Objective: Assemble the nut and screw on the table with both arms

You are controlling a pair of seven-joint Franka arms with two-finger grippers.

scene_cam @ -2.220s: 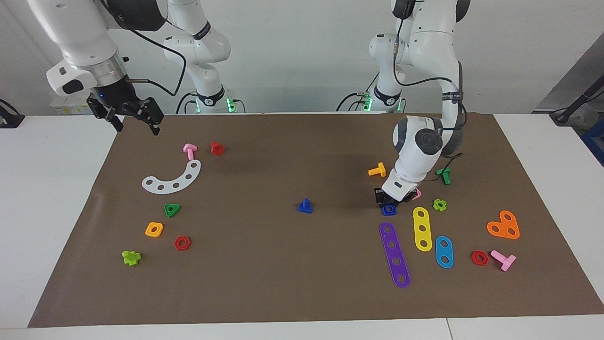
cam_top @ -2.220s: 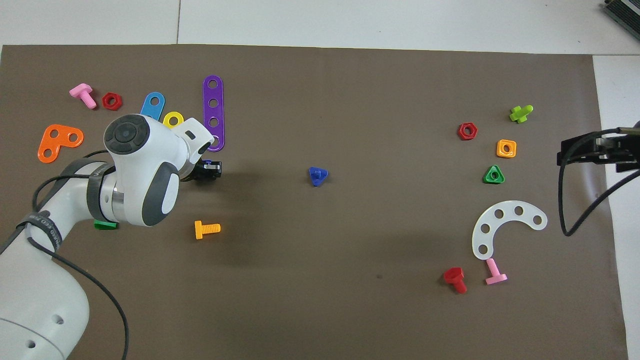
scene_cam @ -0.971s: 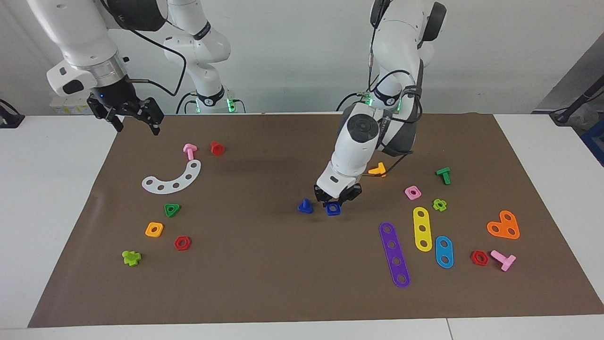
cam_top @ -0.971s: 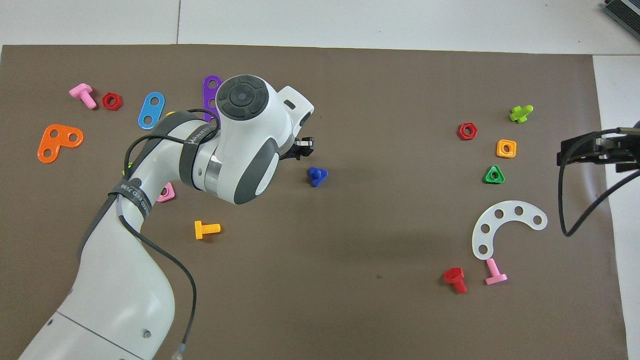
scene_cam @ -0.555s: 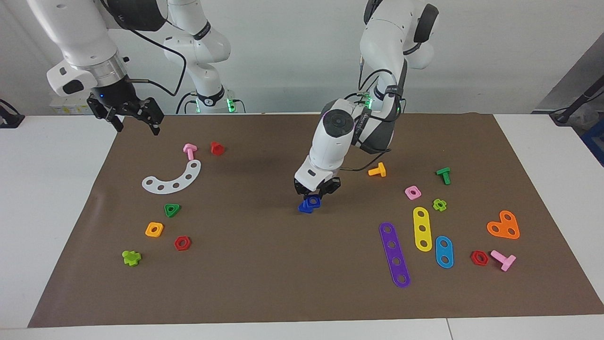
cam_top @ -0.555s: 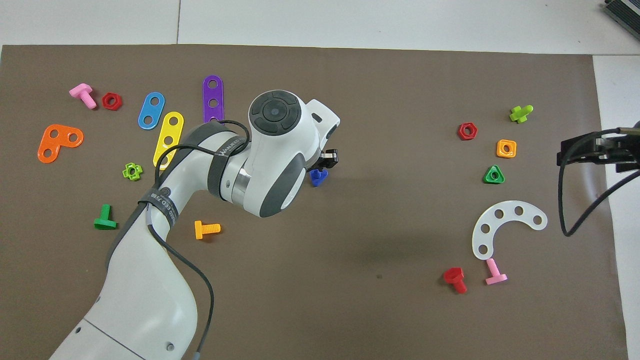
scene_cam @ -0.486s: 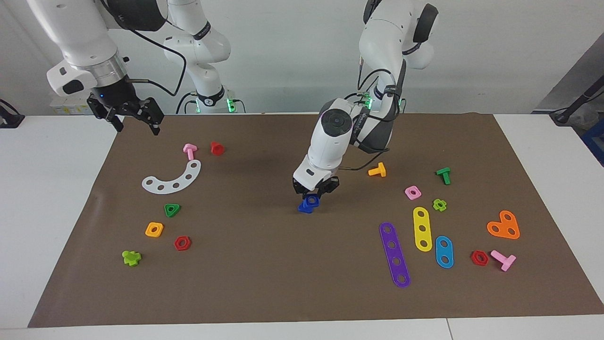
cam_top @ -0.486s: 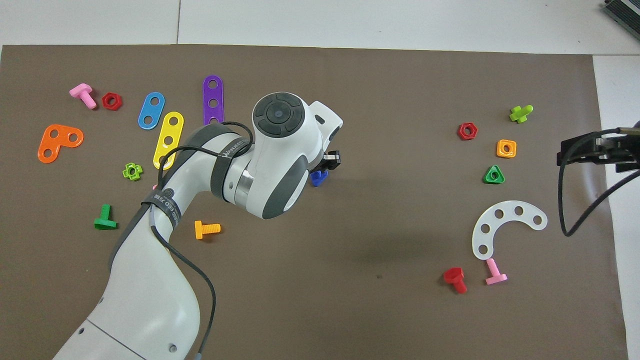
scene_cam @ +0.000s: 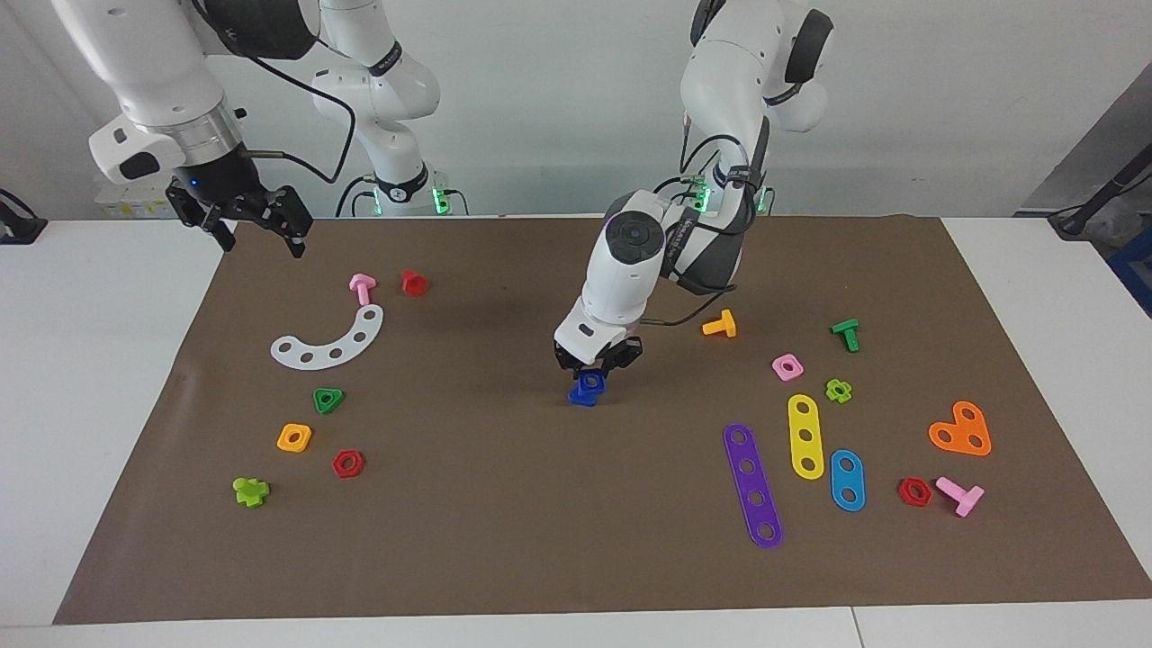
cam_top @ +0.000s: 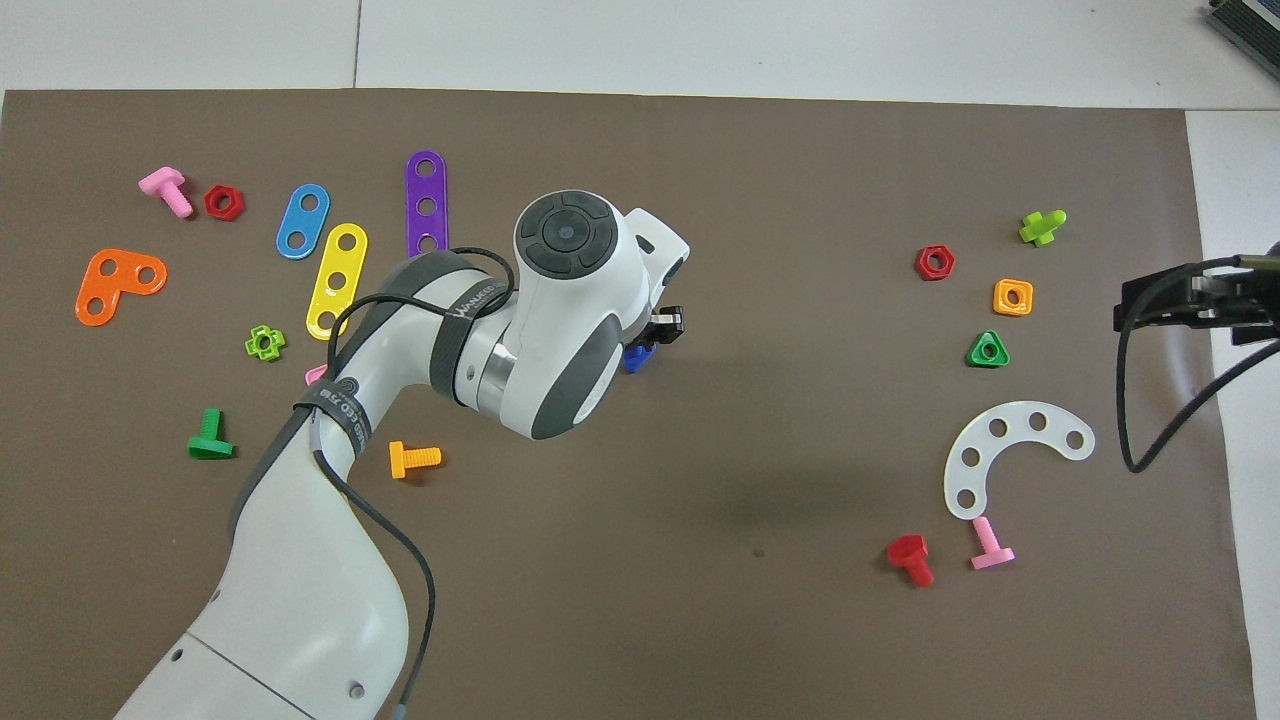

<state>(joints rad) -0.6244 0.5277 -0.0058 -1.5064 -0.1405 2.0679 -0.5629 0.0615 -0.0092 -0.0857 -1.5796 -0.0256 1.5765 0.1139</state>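
Observation:
My left gripper (scene_cam: 594,369) is shut on the dark blue square nut (scene_cam: 591,382) and holds it flat, low over the middle of the brown mat (scene_cam: 504,504) on the table. The dark blue screw (scene_cam: 581,398) stands on its triangular head directly under the nut, shaft up. I cannot tell whether nut and shaft touch. In the overhead view the left arm's wrist covers most of this; only a blue edge of the screw (cam_top: 634,358) shows beside the left gripper's fingers (cam_top: 664,322). My right gripper (scene_cam: 260,236) waits open and empty high over the middle of the mat's right edge in the overhead view.
An orange screw (scene_cam: 720,324) and a pink square nut (scene_cam: 787,366) lie toward the left arm's end, with purple (scene_cam: 752,486), yellow and blue strips. A white curved strip (scene_cam: 329,340), green triangular nut (scene_cam: 328,400) and orange square nut (scene_cam: 294,437) lie toward the right arm's end.
My left gripper has carried the blue nut from the left arm's end to the mat's middle, over the blue screw, and now barely shifts. The right arm has not moved.

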